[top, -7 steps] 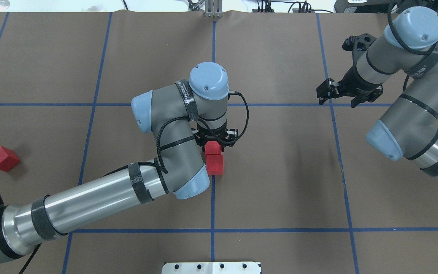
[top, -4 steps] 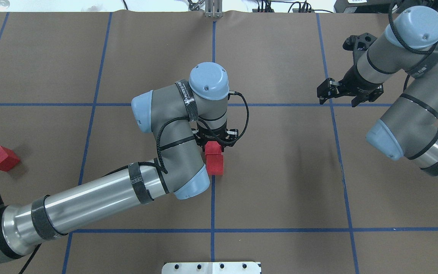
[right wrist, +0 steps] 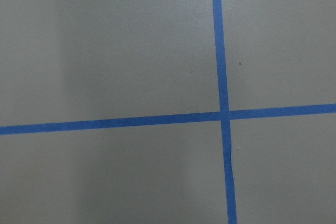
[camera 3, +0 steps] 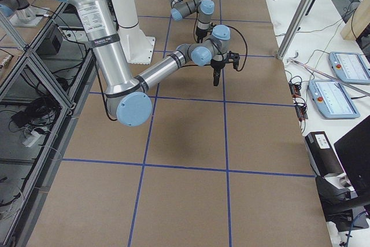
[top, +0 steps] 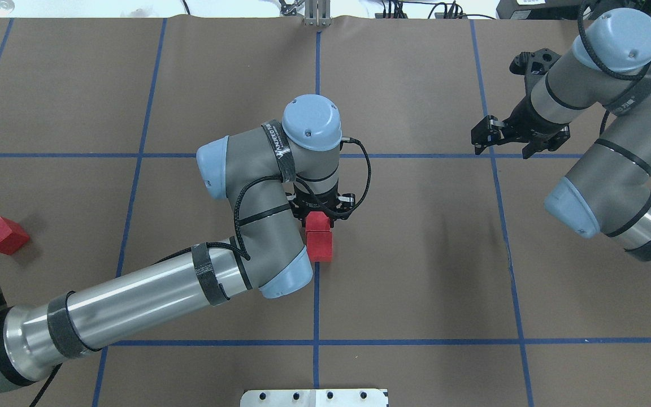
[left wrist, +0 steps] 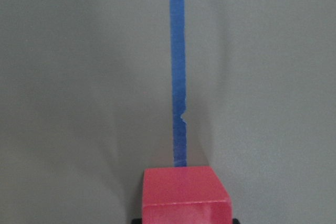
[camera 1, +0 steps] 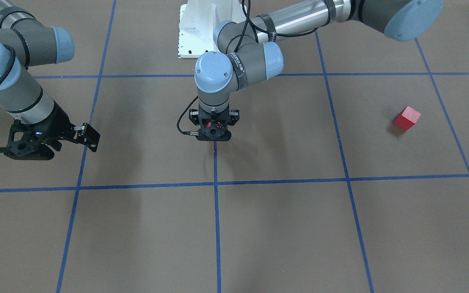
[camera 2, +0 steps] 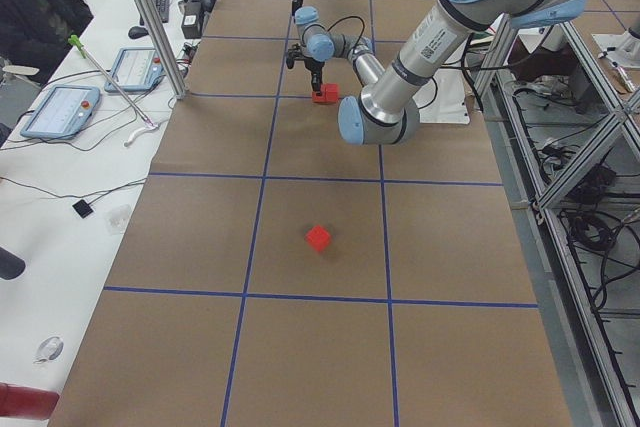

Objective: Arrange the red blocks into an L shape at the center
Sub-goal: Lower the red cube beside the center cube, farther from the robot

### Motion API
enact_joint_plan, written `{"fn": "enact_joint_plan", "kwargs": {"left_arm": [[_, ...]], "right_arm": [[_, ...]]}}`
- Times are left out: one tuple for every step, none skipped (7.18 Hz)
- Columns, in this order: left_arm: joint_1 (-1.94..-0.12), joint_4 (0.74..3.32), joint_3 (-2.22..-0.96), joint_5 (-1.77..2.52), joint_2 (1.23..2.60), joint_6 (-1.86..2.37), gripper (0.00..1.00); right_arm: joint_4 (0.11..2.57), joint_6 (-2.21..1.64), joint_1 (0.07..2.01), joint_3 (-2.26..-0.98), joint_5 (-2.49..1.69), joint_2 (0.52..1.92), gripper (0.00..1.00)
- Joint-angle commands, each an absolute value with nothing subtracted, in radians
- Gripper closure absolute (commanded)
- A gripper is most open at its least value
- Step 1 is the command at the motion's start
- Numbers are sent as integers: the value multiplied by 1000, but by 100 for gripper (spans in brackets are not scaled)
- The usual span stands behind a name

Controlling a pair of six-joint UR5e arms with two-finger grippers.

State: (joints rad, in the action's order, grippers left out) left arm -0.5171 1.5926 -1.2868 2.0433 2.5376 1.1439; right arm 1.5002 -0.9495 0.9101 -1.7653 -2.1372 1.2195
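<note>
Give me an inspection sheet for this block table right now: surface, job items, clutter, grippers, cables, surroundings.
Surface: brown table cover with blue tape grid.
Job's things: held red block next to second red block at the centre line; stray red block far toward the robot's left.
Clutter: nothing seen.
Grippers: left gripper shut on the held red block; right gripper open, empty, above a tape crossing.
Cables: black cable looped at the left wrist.
Surroundings: operator and teach pendants beside the table.

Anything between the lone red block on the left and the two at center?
Nothing lies on the table between the lone block and the center pair; only the left arm's own elbow hangs over that stretch.
</note>
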Motion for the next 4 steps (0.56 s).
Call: {"fn": "enact_joint_plan", "kwargs": {"left_arm": [[-509, 1594, -1284, 2043, 2537, 1146, 19], [-508, 1594, -1284, 2043, 2539, 1147, 1], [-509, 1595, -1287, 2043, 2539, 1147, 0], [-512, 1604, -1295, 2043, 2540, 1146, 0]], "right_arm": [[1500, -950, 911, -1766, -2138, 1220, 1], [1500, -950, 911, -1767, -2140, 1220, 1], [1500, -950, 913, -1769, -2140, 1218, 1], [1500, -950, 913, -1769, -2140, 1218, 1]]}}
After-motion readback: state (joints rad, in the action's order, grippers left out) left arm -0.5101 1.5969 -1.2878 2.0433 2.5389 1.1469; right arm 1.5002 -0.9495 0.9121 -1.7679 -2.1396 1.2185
